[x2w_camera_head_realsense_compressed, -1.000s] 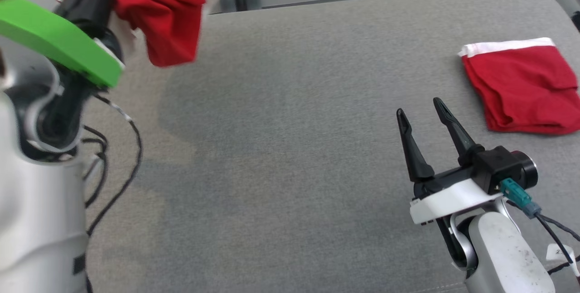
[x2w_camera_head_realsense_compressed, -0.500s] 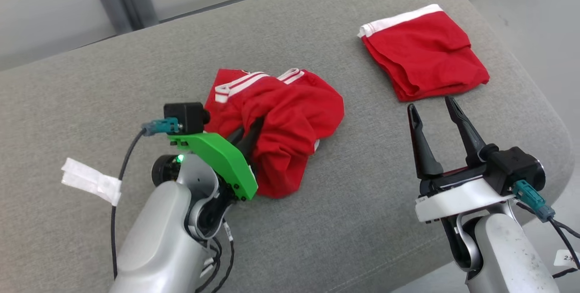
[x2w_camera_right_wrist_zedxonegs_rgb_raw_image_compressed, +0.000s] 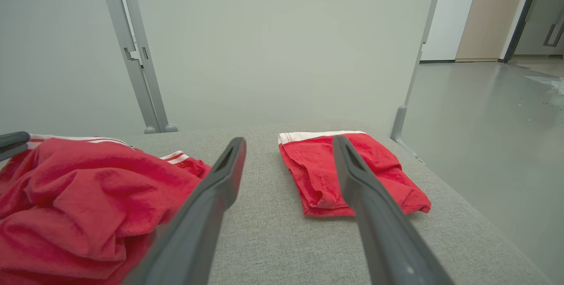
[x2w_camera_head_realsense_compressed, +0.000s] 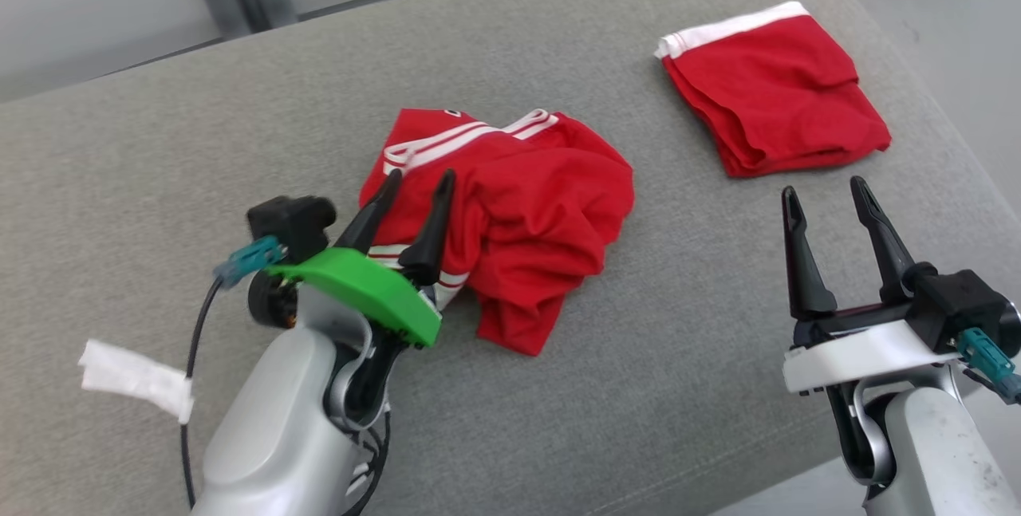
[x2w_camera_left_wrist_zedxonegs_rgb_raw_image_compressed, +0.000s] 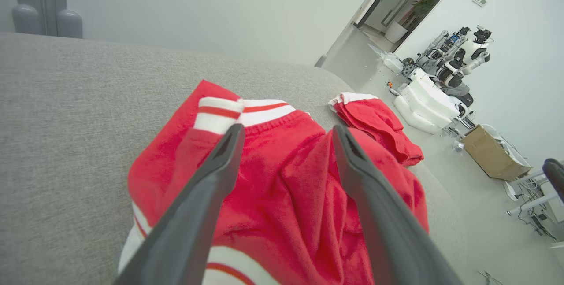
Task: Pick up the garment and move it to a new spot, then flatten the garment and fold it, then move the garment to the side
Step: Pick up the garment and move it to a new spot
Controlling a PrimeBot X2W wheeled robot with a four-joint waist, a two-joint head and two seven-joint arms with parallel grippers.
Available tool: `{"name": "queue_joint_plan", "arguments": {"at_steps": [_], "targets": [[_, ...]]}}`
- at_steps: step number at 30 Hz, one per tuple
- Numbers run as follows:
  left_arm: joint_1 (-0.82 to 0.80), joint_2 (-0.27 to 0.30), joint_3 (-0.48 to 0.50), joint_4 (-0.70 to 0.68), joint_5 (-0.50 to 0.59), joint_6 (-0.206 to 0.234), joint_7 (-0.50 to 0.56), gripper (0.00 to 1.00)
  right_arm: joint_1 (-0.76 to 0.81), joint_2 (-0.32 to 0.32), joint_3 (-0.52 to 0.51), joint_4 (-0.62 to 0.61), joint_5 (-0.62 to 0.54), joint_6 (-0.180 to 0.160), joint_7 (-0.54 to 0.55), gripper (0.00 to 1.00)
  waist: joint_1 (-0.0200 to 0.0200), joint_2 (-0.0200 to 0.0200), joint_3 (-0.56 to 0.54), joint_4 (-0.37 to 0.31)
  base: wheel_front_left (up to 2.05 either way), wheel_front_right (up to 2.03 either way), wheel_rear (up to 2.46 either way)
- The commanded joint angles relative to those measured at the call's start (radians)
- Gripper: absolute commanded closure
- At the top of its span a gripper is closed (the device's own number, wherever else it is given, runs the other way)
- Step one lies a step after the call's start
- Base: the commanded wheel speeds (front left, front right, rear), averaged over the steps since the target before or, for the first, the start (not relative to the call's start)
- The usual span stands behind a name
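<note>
So you're looking at the garment lying in a crumpled red heap right in the middle of the head view, on the grey fabric worktop. It's bunched up enough that I can't call a real long axis; the heap is sitting about as wide as it is tall. The white-striped band is running along its upper edge, left to right and climbing a bit toward the right. One loose flap is pointing down toward the bottom centre of the frame.

Your left gripper is sitting at the heap's left side, jaws standing apart and not pinching anything. In the left wrist view the red fabric is lying between and beneath the two fingers, but I can't tell if they're brushing the cloth.

Your right gripper is hanging at lower right, jaws spread wide and empty, well apart from the heap. Just above it, upper right, a second red piece is lying folded flat, white waistband facing the top of the frame. A scrap of white tape is sitting lower left.
</note>
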Motion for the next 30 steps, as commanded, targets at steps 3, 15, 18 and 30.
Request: {"name": "queue_joint_plan", "arguments": {"at_steps": [3, 15, 18, 30], "targets": [[0.077, 0.037, 0.038, -0.028, -0.01, 0.006, -0.081, 0.0, 0.033, -0.016, -0.019, 0.015, -0.013, -0.002, -0.003, 0.0, 0.0, -0.0001, -0.124, 0.124, 0.0, 0.0, 0.0], [0.277, 0.111, 0.215, -0.108, 0.159, 0.037, -0.2, 0.0, 0.089, -0.018, -0.061, 0.079, -0.005, -0.002, -0.003, 0.0, 0.0, -0.0001, -0.183, 0.223, 0.0, 0.0, 0.0], [0.335, 0.087, 0.302, -0.17, 0.239, 0.029, -0.199, 0.0, 0.092, -0.013, -0.064, 0.096, -0.002, -0.002, -0.003, 0.0, 0.0, -0.0001, -0.182, 0.233, 0.0, 0.0, 0.0], [0.453, 0.016, 0.418, -0.205, 0.358, -0.005, -0.2, 0.0, 0.118, 0.013, -0.035, 0.135, 0.01, -0.002, -0.003, 0.0, 0.0, -0.0001, -0.197, 0.236, 0.0, 0.0, 0.0]]}}
